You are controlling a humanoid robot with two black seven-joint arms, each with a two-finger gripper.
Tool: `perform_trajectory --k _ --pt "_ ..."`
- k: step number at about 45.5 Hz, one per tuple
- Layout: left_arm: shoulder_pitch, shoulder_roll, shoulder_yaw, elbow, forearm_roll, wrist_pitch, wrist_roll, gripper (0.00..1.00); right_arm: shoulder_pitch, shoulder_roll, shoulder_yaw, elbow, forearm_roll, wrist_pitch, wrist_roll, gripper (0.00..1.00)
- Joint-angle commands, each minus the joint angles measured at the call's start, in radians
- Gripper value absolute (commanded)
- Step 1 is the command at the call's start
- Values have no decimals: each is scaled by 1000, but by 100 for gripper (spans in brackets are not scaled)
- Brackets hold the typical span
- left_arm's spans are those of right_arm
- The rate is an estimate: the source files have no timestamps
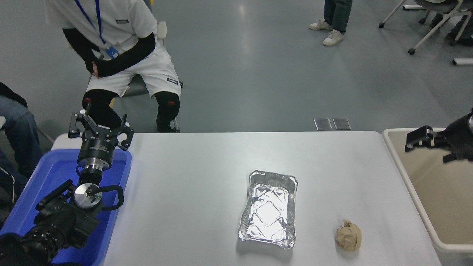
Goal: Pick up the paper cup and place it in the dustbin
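No paper cup shows anywhere in the head view; it is out of view. The dustbin point(392, 145), a large beige tub, stands off the table's right end, and what shows of its inside is bare. My right gripper point(426, 147) reaches in from the right edge above the bin's far left corner. It is open, with nothing between its fingers. My left gripper point(100, 127) is parked open over the far end of a blue tub at the lower left.
A silver foil tray point(255, 177) lies on the white table point(207, 166) at centre right, with a crumpled tan paper ball point(348, 240) near the front right. The blue tub point(55, 170) sits at the left edge. A person sits beyond the far left corner.
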Motion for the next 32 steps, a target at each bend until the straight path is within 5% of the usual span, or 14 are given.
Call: perform_trajectory --k 1,32 --pt "0 0 0 0 0 0 0 99 188 96 -81 111 13 46 4 100" --pt "0 0 0 0 2 0 0 99 268 216 118 143 15 46 4 100"
